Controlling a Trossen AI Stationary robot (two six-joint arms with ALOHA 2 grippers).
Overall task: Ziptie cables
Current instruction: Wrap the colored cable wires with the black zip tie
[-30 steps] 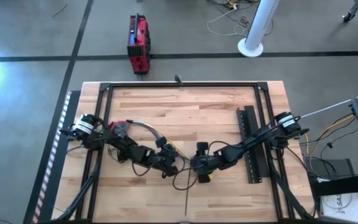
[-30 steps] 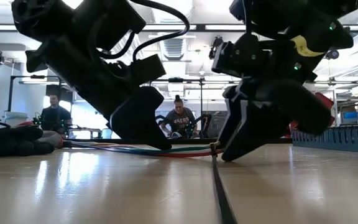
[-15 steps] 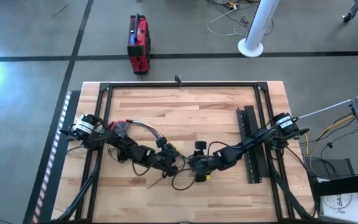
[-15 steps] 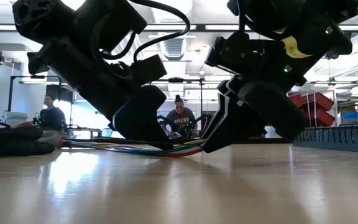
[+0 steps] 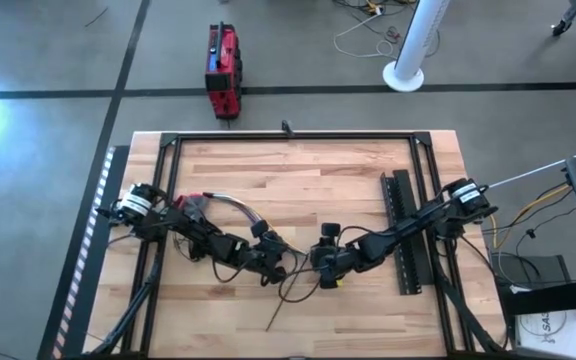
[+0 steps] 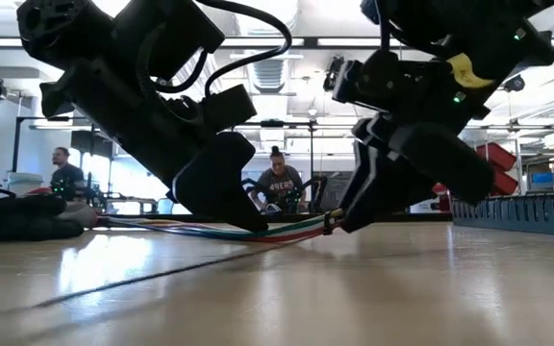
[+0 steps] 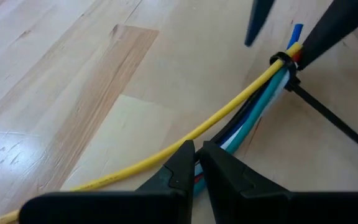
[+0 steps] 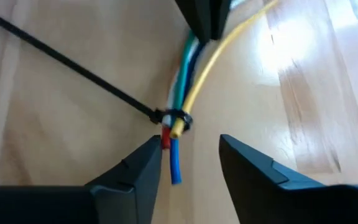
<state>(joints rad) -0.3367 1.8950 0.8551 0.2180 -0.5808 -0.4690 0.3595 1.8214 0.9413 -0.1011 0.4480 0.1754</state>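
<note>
Both arms meet low over the near middle of the table (image 5: 368, 200). The left claw (image 7: 196, 163) is clenched on the cables (image 7: 253, 109), pinning the bundle against the wood partway along its length. The right claw (image 8: 188, 163) is released, its fingers spread to either side of the cut wire ends without touching them.

The ziptie (image 8: 73, 68) is already looped around the cables near their free end. Its head sits against the bundle, and its long tail trails away across the table, loose.

Judgement: the loop is formed but probably not fully tight, and the step in hand appears to be cinching.

Recommendations for doing it well:
- The left claw should hold firm so the bundle cannot slide toward the pull.
- The right claw should take the tail close to the head, not at the far tip, so the thin strip does not bend or slip out.
- Pull straight along the tail, away from the head.
- Keep the loop short of the wire ends, or it may slide off them.
</note>
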